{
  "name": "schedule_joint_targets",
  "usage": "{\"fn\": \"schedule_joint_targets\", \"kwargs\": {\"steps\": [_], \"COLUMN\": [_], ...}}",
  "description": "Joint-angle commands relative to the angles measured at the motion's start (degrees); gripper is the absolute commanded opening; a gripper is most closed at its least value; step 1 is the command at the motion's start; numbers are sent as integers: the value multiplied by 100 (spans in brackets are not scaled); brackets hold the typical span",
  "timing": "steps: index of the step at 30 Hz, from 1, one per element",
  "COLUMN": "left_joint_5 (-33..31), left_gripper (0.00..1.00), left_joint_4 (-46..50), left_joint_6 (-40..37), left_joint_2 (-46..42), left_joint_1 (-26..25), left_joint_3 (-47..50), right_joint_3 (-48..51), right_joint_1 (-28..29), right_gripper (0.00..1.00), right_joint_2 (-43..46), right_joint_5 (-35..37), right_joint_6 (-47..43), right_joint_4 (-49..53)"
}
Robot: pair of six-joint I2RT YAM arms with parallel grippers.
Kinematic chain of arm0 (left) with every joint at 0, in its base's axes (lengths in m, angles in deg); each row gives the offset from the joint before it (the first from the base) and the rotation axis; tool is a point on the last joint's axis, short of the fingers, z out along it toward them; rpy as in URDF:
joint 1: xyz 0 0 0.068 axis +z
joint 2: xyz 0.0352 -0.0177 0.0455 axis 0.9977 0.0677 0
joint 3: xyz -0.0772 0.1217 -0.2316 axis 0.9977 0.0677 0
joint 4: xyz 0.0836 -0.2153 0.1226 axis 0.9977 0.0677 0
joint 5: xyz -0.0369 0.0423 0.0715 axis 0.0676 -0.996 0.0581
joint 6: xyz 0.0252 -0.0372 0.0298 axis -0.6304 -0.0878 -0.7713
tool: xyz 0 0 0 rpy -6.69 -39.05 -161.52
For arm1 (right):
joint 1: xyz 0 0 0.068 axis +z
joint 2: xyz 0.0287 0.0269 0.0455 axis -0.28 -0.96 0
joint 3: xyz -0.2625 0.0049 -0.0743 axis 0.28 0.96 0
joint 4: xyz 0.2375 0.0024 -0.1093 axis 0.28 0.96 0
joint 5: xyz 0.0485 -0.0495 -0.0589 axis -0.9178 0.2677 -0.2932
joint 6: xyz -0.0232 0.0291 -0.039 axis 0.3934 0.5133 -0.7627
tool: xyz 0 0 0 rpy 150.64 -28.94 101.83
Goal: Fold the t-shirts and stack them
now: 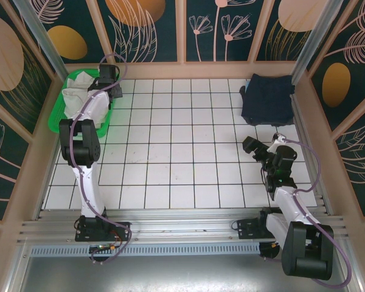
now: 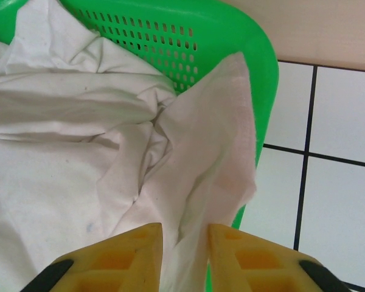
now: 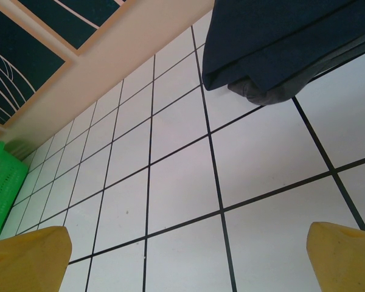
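Observation:
An off-white t-shirt (image 2: 67, 158) lies crumpled in the green mesh basket (image 2: 170, 36) at the table's back left corner (image 1: 77, 92). My left gripper (image 2: 185, 234) reaches over the basket's right rim (image 1: 103, 82) and is part open around a raised fold of that shirt, which runs up between the yellow fingers (image 2: 128, 255). A dark navy t-shirt (image 1: 267, 97) lies folded at the back right (image 3: 280, 42). My right gripper (image 3: 188, 243) hovers open above bare tiles a little in front of the navy shirt (image 1: 250, 145), with nothing between its fingers.
The white tiled table (image 1: 176, 152) is walled in by a wooden frame (image 1: 182, 64) at the back and sides. A metal rail (image 1: 170, 228) runs along the near edge by the arm bases.

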Motion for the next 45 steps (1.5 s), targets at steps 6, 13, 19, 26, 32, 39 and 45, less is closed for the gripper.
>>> {"fn": "schedule_joint_targets", "kwargs": {"steps": [6, 13, 19, 26, 32, 39, 45], "left_joint_5": [-47, -155, -62, -417, -1101, 16, 2724], "left_gripper": [36, 22, 11, 0, 0, 0, 0], "left_joint_4": [-43, -170, -693, -635, -736, -1827, -2050], "left_joint_6": [70, 307, 581, 415, 156, 667, 1732], "left_joint_2": [104, 297, -87, -843, -2340, -4642, -4967], "left_joint_1": [42, 41, 39, 41, 41, 41, -11], "left_joint_3": [-153, -37, 380, 448, 579, 1240, 549], "right_joint_3": [-4, -5, 14, 20, 20, 51, 41], "right_joint_1": [-57, -60, -66, -69, -66, -72, -72], "right_gripper": [99, 99, 99, 99, 99, 99, 99], "right_joint_2": [90, 159, 195, 139, 142, 129, 90], "right_joint_5": [63, 55, 63, 48, 7, -32, -181], "right_joint_6": [83, 83, 81, 92, 92, 92, 118], "right_joint_4": [-176, -132, -158, -202, -212, -281, -335]}}
